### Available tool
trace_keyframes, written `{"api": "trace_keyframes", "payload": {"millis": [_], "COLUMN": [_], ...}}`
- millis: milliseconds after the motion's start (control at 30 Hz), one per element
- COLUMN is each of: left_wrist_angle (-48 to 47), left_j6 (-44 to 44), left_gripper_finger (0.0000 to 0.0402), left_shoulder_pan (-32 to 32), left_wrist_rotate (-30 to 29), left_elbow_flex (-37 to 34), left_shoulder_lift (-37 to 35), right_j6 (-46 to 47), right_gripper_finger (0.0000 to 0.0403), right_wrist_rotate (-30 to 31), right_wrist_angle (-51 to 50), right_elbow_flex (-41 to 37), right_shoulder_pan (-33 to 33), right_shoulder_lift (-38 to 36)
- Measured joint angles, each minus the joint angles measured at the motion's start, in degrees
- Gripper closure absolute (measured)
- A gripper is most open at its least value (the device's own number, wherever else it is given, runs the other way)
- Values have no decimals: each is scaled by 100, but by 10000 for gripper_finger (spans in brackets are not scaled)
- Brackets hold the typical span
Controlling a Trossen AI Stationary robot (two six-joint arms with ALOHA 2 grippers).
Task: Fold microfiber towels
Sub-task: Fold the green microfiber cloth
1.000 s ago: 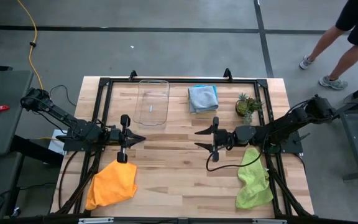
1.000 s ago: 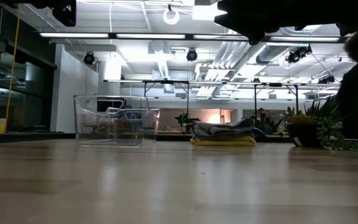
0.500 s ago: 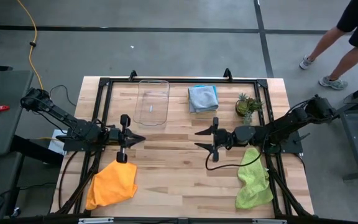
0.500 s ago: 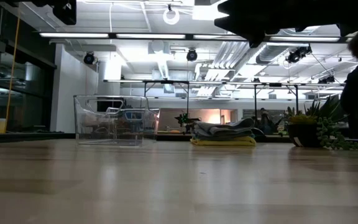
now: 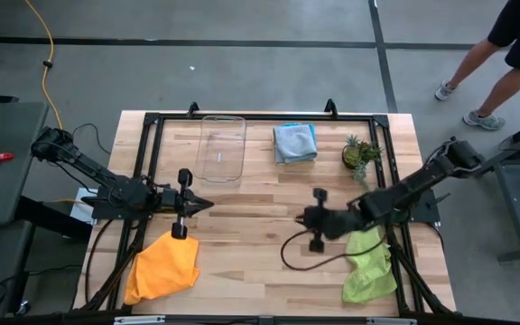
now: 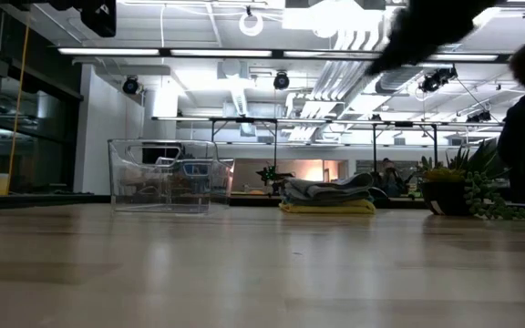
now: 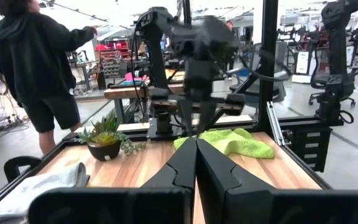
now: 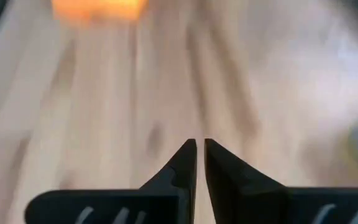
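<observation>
An orange towel (image 5: pixel 162 268) lies crumpled near the table's front left. A lime green towel (image 5: pixel 368 262) lies crumpled at the front right. A stack of folded towels (image 5: pixel 294 142), grey-blue on top and yellow (image 6: pixel 328 208) at the bottom, rests at the back. My left gripper (image 5: pixel 208 206) hovers shut and level above the table, just beyond the orange towel. My right gripper (image 5: pixel 301 218) hangs shut over the bare middle of the table, tipped downward, left of the green towel. In the right wrist view its fingertips (image 8: pixel 200 147) stand nearly together over bare wood.
A clear plastic tray (image 5: pixel 221 147) stands at the back, left of the folded stack. A small potted plant (image 5: pixel 360 153) stands at the back right. A black frame (image 5: pixel 260 117) runs around the table. A person (image 5: pixel 504 45) stands on the floor beyond the far right corner.
My right gripper has swung a little toward the table's near edge, tipped from level to pointing downward, and shut its fingers on nothing. The towels lie as before.
</observation>
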Motion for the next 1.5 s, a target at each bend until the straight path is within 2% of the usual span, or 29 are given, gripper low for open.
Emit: {"api": "trace_keyframes", "payload": {"millis": [133, 267, 467, 600, 700, 867, 1000, 1300, 1500], "left_wrist_angle": [22, 5, 8, 8, 8, 8, 7, 0, -1], "left_j6": [0, 0, -16, -20, -19, -20, -142, -151, -151], "left_gripper_finger": [401, 401, 401, 402, 401, 402, 401, 402, 401], "left_shoulder_pan": [0, 0, 0, 0, 0, 0, 0, 0, 0], "left_wrist_rotate": [-2, -8, -15, -15, -15, -13, -13, -13, -13], "left_elbow_flex": [2, 0, 0, 0, 0, 0, 0, 0, 0], "left_shoulder_lift": [84, 92, 94, 94, 94, 94, 94, 94, 94], "right_j6": [2034, 3900, 5545, 6051, 6112, 6113, 5692, 4378, 2660], "right_gripper_finger": [400, 400, 402, 402, 403, 403, 403, 403, 403], "right_wrist_rotate": [-627, -1437, -2884, -3592, -3822, -3837, -3650, -1949, -1094], "right_wrist_angle": [-2474, -4088, -4907, -5312, -5277, -4892, -4454, -3660, -1694], "right_elbow_flex": [763, 1234, 1332, 1330, 1330, 1328, 1328, 1330, 1329], "right_shoulder_pan": [637, 1210, 1778, 1910, 1899, 1648, 1376, 564, -56], "right_shoulder_lift": [418, 979, 1840, 2319, 2529, 2771, 2874, 2857, 2885]}}
